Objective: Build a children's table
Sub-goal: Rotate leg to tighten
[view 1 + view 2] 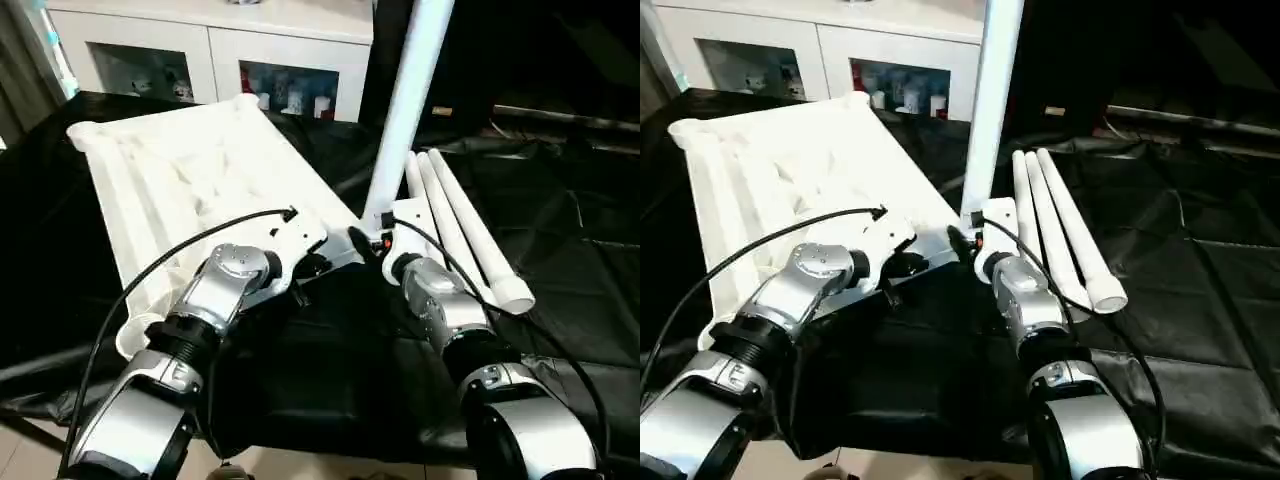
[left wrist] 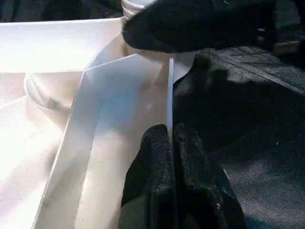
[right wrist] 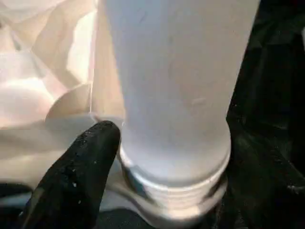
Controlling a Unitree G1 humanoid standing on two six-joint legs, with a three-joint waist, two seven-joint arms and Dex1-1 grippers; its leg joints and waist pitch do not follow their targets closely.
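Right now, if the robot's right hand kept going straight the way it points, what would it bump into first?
Almost certainly the upright leg, near its base at the tabletop's corner socket. The right hand already sits against it, one black finger beside the threaded end.

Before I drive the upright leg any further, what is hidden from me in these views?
- Upright leg: top cut off by head views' upper edge.
- Its seating in the corner socket: threads show in right wrist view, depth unclear.
- Tabletop near corners: behind the forearms.
- Cabinet contents: too small.
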